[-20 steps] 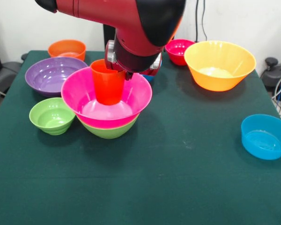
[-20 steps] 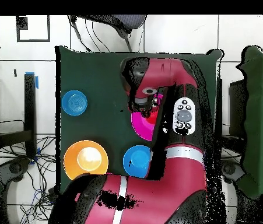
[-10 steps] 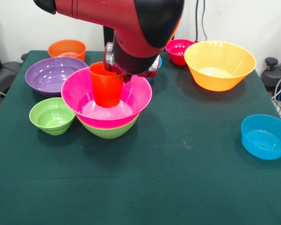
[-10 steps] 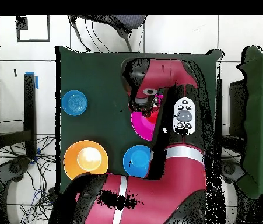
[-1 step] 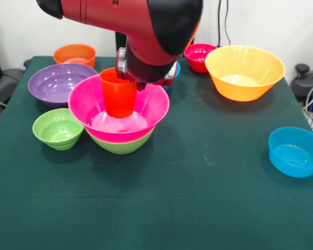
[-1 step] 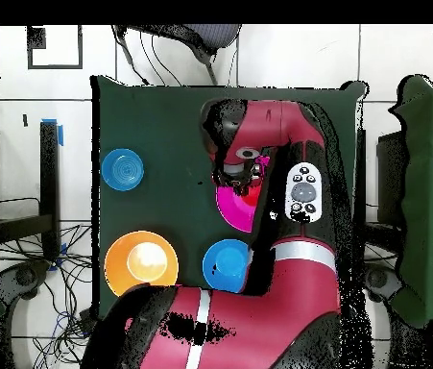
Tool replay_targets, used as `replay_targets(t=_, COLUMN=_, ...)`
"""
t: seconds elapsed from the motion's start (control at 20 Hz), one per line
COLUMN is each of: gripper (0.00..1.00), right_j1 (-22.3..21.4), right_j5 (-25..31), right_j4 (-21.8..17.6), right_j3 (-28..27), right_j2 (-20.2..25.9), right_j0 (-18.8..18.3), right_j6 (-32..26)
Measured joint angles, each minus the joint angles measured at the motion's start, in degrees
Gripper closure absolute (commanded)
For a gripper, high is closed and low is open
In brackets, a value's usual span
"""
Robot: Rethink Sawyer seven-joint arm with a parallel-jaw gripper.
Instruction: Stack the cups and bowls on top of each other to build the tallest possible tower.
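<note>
Nearest bowl: you have a medium blue glossy plastic bowl [image 5: 295, 151] alone at the right edge of the dark green cloth-covered table [image 5: 161, 208], well apart from everything else and not yet stacked.

Small green bowl: a small light-green plastic bowl [image 5: 58, 128] sits just beside the tower on its left, loose on the cloth.

Tower: you see a medium green plastic bowl [image 5: 122, 145] lowest, with the large glossy pink plastic bowl [image 5: 146, 107] nested in it. Two bowls joined, so I judge the build is at an early stage.

Cup: the small tapered orange plastic tumbler [image 5: 118, 92] stands upright inside the pink bowl, its base at or just above the bowl's floor; you cannot tell from here whether it rests there.

Gripper: the gripper [image 5: 141, 83] is just under the red and black wrist, right against the tumbler's far rim. It is clamped on the cup and has not let go.

Purple bowl: a medium purple plastic bowl [image 5: 55, 83] lies behind and left of the tower, unstacked.

Large orange bowl: a big orange-yellow plastic bowl [image 5: 244, 72] stands far right, apart from the rest.

Back row: a small orange plastic bowl [image 5: 74, 53] at the far left and a small red plastic bowl [image 5: 199, 55] behind the arm; a blue bowl [image 6: 225, 264] shows in the overhead view.

Left to do: by my reading, you have seven loose bowls to add.
</note>
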Motion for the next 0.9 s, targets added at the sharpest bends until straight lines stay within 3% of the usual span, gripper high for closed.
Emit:
replay_targets(t=0.35, gripper=1.0, right_j1=-0.1, right_j5=-1.1, right_j4=0.0, right_j3=3.0, right_j2=-0.4, right_j0=-0.2, right_j6=0.0)
replay_targets(t=0.9, gripper=1.0, right_j1=0.0, right_j5=-7.4, right_j4=0.0, right_j3=7.0, right_j2=-0.6, right_j0=-0.5, right_j6=0.0)
